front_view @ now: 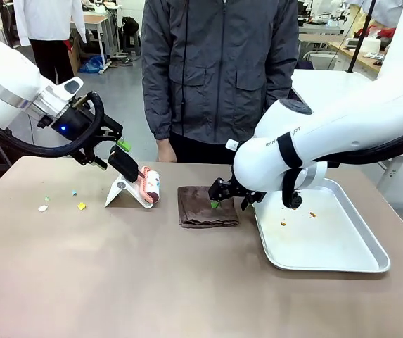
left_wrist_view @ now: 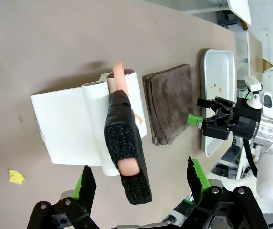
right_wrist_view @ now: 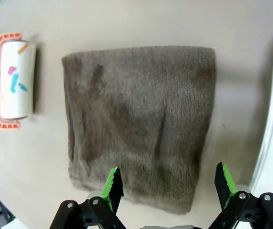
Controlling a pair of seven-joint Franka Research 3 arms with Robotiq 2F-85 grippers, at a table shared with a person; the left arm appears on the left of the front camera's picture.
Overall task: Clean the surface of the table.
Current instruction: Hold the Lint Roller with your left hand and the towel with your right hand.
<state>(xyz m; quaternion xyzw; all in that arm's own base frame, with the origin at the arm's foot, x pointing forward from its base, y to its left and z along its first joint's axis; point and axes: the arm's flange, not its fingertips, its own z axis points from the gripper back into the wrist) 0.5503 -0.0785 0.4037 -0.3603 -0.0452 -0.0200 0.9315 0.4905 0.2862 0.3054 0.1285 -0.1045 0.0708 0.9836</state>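
The brownish table [front_view: 117, 282] carries a folded brown cloth [front_view: 207, 205] at its middle. My right gripper [front_view: 219, 199] hovers open just over the cloth's right part; in the right wrist view its green-padded fingers [right_wrist_view: 112, 183] straddle the near edge of the cloth [right_wrist_view: 141, 119]. A lint roller [front_view: 150, 185] rests on a white stand [front_view: 125, 191] left of the cloth. My left gripper [front_view: 113, 151] is open beside the roller's black handle [front_view: 122, 163]. In the left wrist view the handle [left_wrist_view: 126, 157] lies between the spread fingers [left_wrist_view: 86, 183], not clamped.
Small coloured paper scraps [front_view: 81, 205] lie on the table's left part. A metal tray [front_view: 328, 232] with a few crumbs sits on the right, close to the cloth. A person [front_view: 219, 70] stands at the far edge, one hand [front_view: 164, 150] hanging behind the roller.
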